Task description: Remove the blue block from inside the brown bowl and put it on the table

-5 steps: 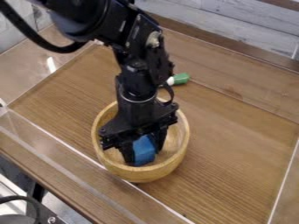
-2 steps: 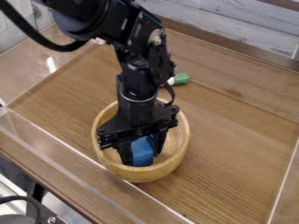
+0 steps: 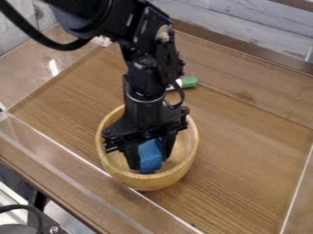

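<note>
The brown bowl (image 3: 186, 163) sits on the table (image 3: 251, 119) near its front edge. Inside it stands the blue block (image 3: 150, 158), tilted a little against the bowl's floor. My gripper (image 3: 148, 149) points straight down into the bowl, its black fingers (image 3: 124, 143) pressed against the block's two sides, so it is shut on the block. The block's upper part is hidden behind the gripper body. The block still rests low inside the bowl.
A green-and-white marker (image 3: 188, 83) lies on the table just behind the arm. Low clear acrylic walls (image 3: 49, 151) edge the tabletop at the front and left. Bare wood lies to the right of the bowl and at the back left.
</note>
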Robot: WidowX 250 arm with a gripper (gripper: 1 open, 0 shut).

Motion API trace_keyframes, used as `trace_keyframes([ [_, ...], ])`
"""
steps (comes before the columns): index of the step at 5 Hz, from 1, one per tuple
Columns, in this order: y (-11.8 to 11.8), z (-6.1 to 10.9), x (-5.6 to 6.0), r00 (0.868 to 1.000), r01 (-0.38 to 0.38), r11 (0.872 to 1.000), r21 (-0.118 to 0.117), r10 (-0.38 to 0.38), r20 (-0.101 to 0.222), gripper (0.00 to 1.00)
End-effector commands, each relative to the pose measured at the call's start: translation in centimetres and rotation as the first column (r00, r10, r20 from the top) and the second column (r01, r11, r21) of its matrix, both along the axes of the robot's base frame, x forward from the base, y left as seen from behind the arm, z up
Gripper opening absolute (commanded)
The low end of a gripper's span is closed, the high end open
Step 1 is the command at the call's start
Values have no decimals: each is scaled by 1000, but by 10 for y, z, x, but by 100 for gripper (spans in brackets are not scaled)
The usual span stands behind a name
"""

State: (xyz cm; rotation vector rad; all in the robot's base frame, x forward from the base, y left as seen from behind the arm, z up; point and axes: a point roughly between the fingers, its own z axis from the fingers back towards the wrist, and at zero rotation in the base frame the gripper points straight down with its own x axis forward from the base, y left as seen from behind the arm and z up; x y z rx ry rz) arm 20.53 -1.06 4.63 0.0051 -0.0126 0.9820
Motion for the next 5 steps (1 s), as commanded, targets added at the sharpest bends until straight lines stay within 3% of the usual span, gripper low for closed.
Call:
trace_keyframes([
  [1, -4, 14, 12, 998, 13, 1000, -4, -12, 63, 0],
  [5, -2, 26, 11, 998, 41, 999, -17, -40, 42, 0],
])
